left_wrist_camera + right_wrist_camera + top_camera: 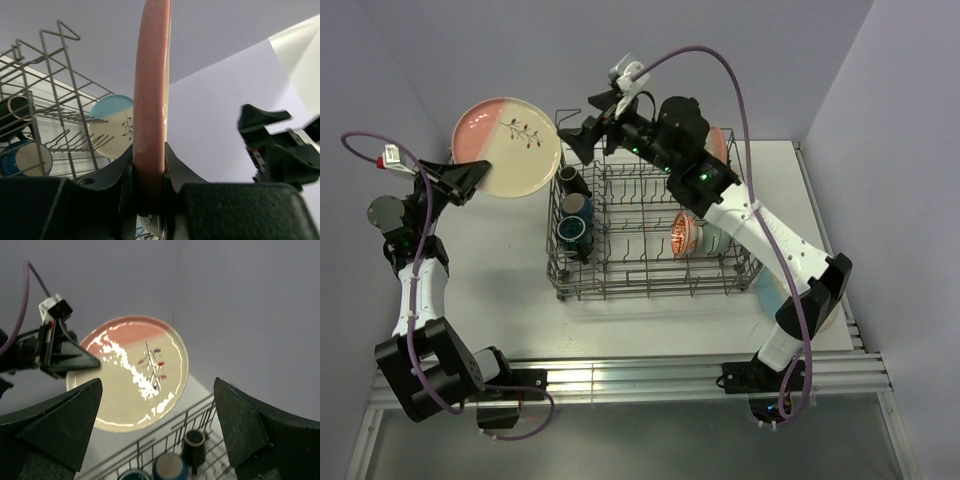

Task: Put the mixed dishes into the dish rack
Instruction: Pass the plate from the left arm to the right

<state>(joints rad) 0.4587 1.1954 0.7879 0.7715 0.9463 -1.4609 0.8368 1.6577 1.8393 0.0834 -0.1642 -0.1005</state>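
Left gripper (pixel 458 182) is clenched on the rim of the pink-and-cream plate (pixel 510 148). The plate stands edge-up out of its jaws, clear of the table. The dish rack (pixel 650 292) lies off to this gripper's right and lower.

Right gripper (pixel 580 135) is spread wide and empty, facing the plate from over the rack's far-left corner.

Step in hand: carry the plate to a tine row, or hand it over to the right gripper; unclear which.
- Hold the plate vertical and line its edge with whichever is to take it, the tines or the right gripper's jaws.
- Keep it clear of the mugs (pixel 574 218) just inside the rack wall nearest the gripper.
- Release only once it is seated or the right gripper holds it.

Writing: none readable. The white tag (pixel 392 157) on the left cable is too small to read. The plate bears only a twig motif.
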